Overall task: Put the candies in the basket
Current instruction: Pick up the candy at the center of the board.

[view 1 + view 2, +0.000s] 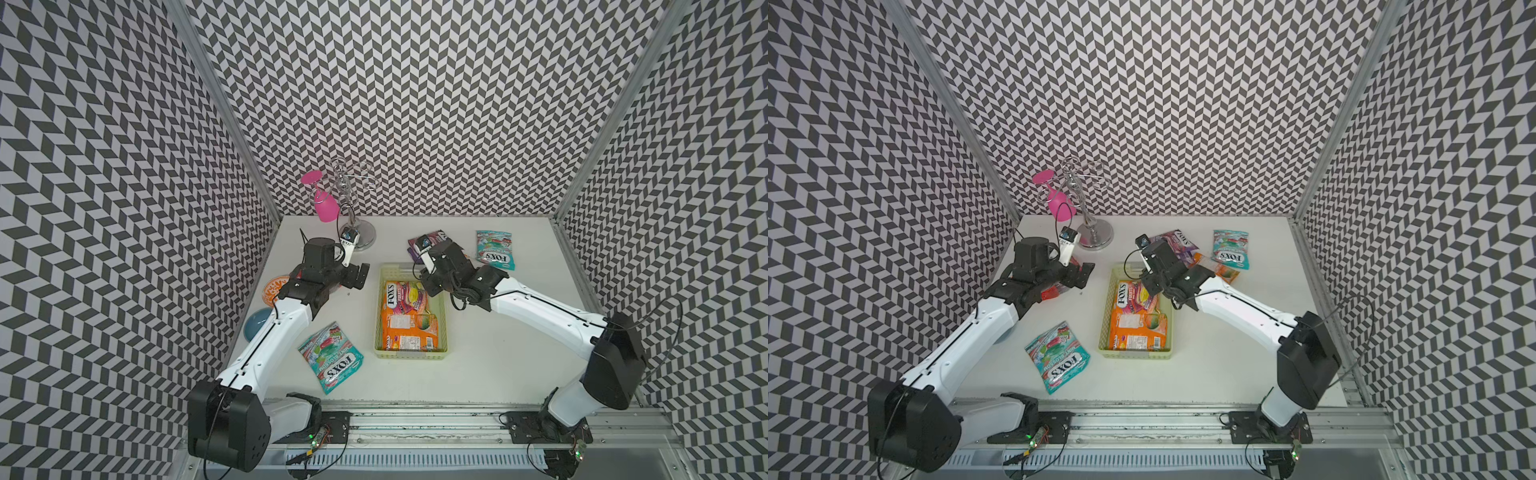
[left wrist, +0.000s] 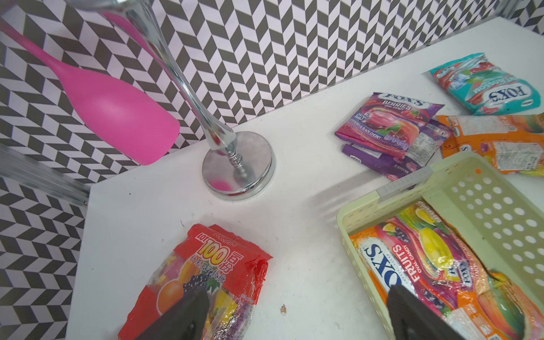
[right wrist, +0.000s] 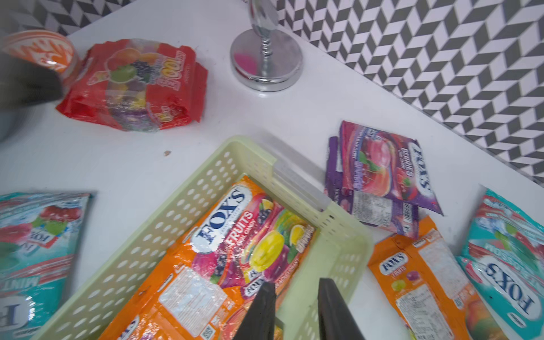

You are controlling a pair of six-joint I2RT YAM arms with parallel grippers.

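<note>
Part done: basket (image 3: 255,144) below R gripper (image 3: 296,282) holds 2+ orange bags (image 3: 235,235); jaws narrowly apart, empty. L gripper (image 2: 297,290) wide, empty, above red bag (image 2: 217,265). Not yet in: purple bags (image 3: 382,170), loose orange bag (image 3: 424,279), teal bag (image 3: 506,279) beside R gripper; 2nd teal bag (image 1: 330,357) in front of L gripper.

You are looking down into a booth whose three walls (image 1: 415,104) carry a black-and-white chevron pattern, filling the top, left and right of the frame in both top views. Aluminium posts (image 1: 235,124) mark the corners. A white table (image 1: 498,365), evenly lit, fills the lower centre, with a metal rail (image 1: 415,419) below it.
</note>
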